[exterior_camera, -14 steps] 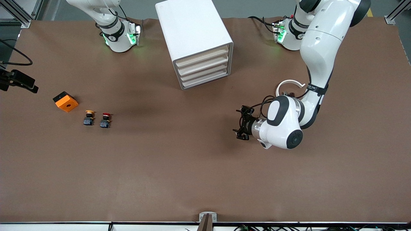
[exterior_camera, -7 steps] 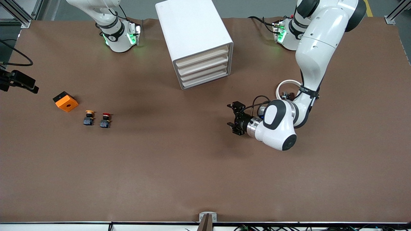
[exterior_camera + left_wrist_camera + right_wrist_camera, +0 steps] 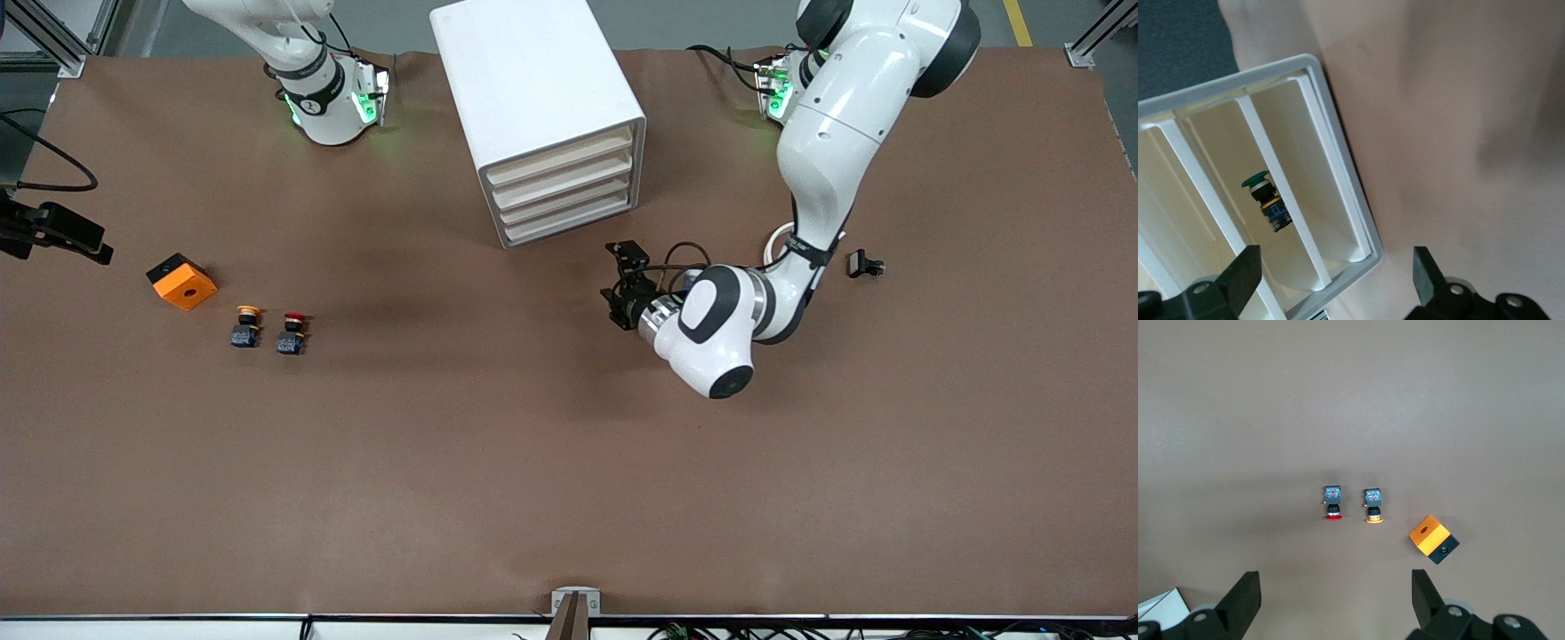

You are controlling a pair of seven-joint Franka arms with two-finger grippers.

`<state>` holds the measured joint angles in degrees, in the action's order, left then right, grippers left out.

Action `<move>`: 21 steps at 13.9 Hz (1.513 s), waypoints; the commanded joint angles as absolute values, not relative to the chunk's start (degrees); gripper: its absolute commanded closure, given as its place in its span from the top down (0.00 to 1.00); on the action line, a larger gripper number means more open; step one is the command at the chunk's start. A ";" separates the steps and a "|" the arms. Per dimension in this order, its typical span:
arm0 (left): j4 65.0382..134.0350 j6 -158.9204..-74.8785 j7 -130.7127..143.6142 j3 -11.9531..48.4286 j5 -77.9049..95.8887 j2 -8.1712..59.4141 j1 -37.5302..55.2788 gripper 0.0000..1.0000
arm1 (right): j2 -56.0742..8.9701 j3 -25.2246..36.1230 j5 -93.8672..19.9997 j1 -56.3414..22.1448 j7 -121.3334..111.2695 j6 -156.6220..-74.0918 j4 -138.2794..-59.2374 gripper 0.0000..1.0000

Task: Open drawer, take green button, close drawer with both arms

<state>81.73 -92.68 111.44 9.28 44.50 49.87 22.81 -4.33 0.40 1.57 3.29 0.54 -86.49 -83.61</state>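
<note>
Nearest the front camera, toward the right arm's end of the table (image 3: 444, 462): yellow-capped button (image 3: 248, 325) and red-capped button (image 3: 292, 331), side by side but apart, with the orange box (image 3: 181, 281) slightly farther and just beside them. High over these, right gripper (image 3: 1335, 587), fingers spread wide, empty, waiting. Low over the table, in front of the cabinet (image 3: 524, 80): left gripper (image 3: 624, 286), fingers wide apart, empty, pointed at the drawer fronts. Farther on, drawer (image 3: 573, 224), bottommost of four, shut flush like the three above. Inside the cabinet, in the left wrist view: button (image 3: 1263, 199), green-capped, lying on its side in a tray; which tray, impossible to tell.
</note>
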 commanded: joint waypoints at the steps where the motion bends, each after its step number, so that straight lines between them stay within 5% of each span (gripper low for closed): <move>1: 81.30 -90.44 114.07 9.14 48.76 52.28 23.38 1.00 | -5.18 -0.09 2.02 3.34 0.44 -86.22 -82.27 1.00; 8: 81.30 -86.49 119.00 9.14 54.05 56.60 26.45 0.99 | -6.24 -0.18 1.67 1.94 0.62 -86.22 -82.27 1.00; 10: 81.39 -85.96 120.06 9.14 54.31 56.60 27.33 0.94 | -6.59 -0.26 1.50 1.32 0.62 -86.74 -82.27 1.00; 12: 81.39 -84.82 121.28 9.14 54.93 56.69 28.56 0.75 | -6.68 -0.35 1.23 -0.08 0.79 -88.33 -82.35 1.00; 16: 81.39 -83.85 122.17 9.14 55.98 57.13 29.97 0.56 | -6.42 -0.35 1.32 -4.56 8.67 -87.02 -82.44 1.00; 21: 81.39 -83.76 122.43 9.05 57.66 57.74 31.55 0.54 | -6.33 -0.35 1.32 -14.65 26.49 -85.60 -82.62 1.00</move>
